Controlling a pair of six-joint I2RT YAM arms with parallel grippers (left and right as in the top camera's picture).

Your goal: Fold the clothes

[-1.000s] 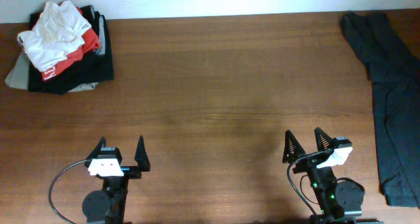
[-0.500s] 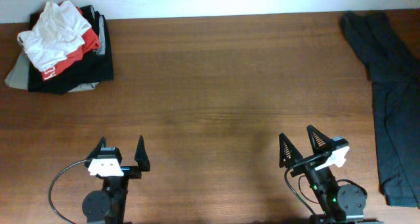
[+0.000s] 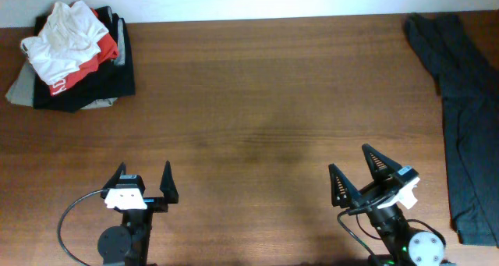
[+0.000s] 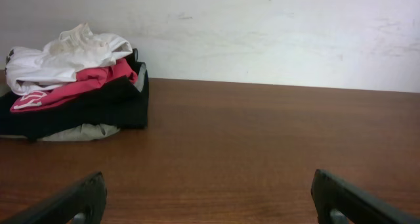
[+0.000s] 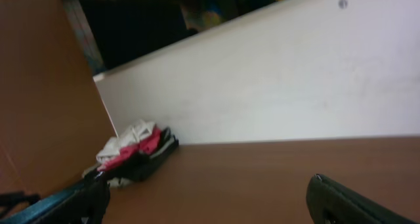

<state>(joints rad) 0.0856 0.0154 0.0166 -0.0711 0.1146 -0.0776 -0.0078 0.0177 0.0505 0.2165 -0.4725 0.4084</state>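
The clothes, a charcoal-black garment [image 3: 461,102], lie spread in a long strip along the table's right edge; no lettering shows on it. My right gripper [image 3: 348,159] stands open near the front edge, to the left of the garment and well apart from it, angled toward the back left. My left gripper [image 3: 143,169] stands open at the front left, pointing straight back. Both wrist views show bare wood between the fingers [image 4: 77,201] [image 5: 351,201]. Neither wrist view shows the charcoal garment.
A pile of garments [image 3: 74,59] sits at the back left corner: white cloth [image 4: 62,56] on top, red under it, black and grey below. The right wrist view also catches this pile [image 5: 134,155]. A white wall [image 4: 262,33] runs behind the table.
My right arm has turned leftward and risen, its open fingers now pointing at the back left. The left arm and the garments have not moved.
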